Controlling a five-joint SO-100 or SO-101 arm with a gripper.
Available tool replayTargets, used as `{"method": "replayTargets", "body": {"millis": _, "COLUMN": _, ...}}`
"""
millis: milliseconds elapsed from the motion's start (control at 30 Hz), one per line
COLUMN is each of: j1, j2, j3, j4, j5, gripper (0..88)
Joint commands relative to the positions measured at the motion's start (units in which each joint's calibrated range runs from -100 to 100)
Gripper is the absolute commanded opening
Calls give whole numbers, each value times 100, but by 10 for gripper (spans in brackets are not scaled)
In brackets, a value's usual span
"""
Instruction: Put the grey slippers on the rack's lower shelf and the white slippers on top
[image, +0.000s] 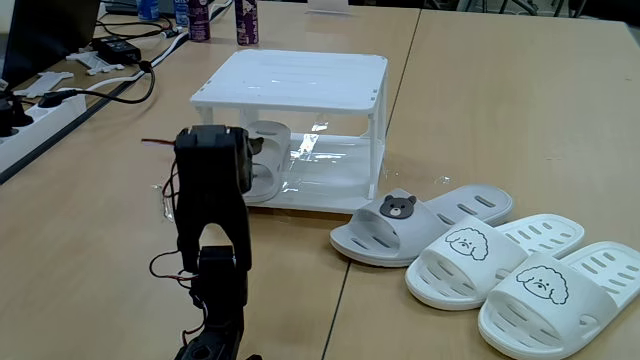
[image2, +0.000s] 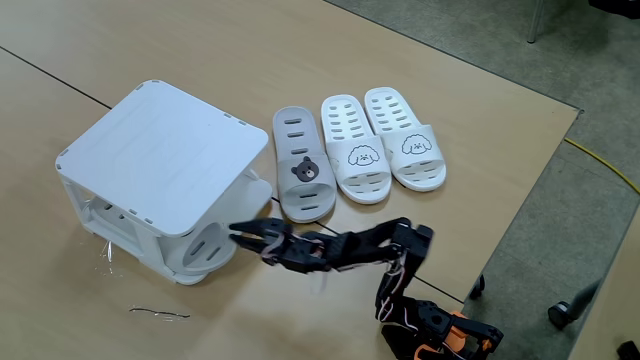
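The pincer (image2: 240, 236), apparently parted, sits at the lower shelf (image: 335, 180) beside one shelved grey slipper (image: 265, 150) (the other grey slipper (image2: 302, 178) lies just behind it, lengthwise away).

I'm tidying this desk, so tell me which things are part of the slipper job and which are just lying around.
Job:
- rack
- lower shelf
- grey slipper on that shelf
- grey slipper on the table
- two white slippers
- gripper

Lying about:
- power strip
- black adapter
- cables
- bottles
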Motion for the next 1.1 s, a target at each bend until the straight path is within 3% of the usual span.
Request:
{"method": "replayTargets", "body": {"millis": 0, "j1": -4, "j2": -774, "j3": 1826, "j4": -1926, "j5": 42, "gripper": 6}}
{"method": "replayTargets", "body": {"millis": 67, "j1": -21, "j2": -766, "j3": 2575, "j4": -2573, "j5": 42, "gripper": 7}}
{"method": "replayTargets", "body": {"millis": 200, "j1": 201, "j2": -640, "j3": 3405, "j4": -2884, "j5": 42, "gripper": 7}}
{"method": "replayTargets", "body": {"millis": 600, "j1": 2792, "j2": 2474, "j3": 2367, "j4": -5041, "j5": 42, "gripper": 13}}
{"method": "replayTargets", "body": {"millis": 767, "j1": 3359, "j2": 2878, "j3": 1600, "j4": -5041, "j5": 42, "gripper": 174}}
{"method": "replayTargets", "body": {"millis": 1067, "j1": 3368, "j2": 3685, "j3": 49, "j4": -5032, "j5": 42, "gripper": 262}}
